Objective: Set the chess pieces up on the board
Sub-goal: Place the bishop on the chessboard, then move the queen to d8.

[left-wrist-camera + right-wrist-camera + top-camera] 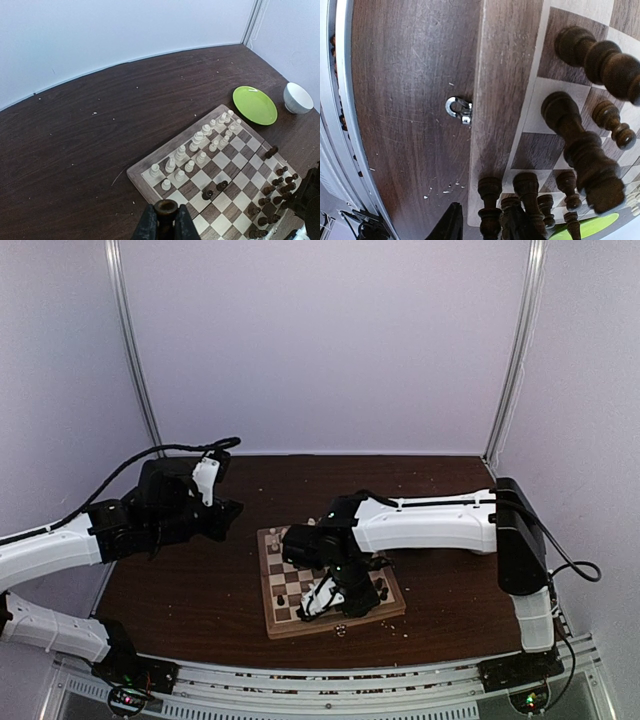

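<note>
Dark brown table (200, 590), pale walls (320, 340), chequered board (243, 159); left gripper (165, 222) is closed on a round dark object, right gripper (485, 227) stands parted astride a dark chess piece (490, 197).

You have, left wrist view | green plate (255, 105) at 2 o'clock | white bowl (298, 97) just beside, at its 3 o'clock | both on dark, crumb-specked surface (90, 145)

Robot lab cell — plain white walls (320, 340), alu posts (515, 350), slotted mounting rail (330, 690) up front.
</note>
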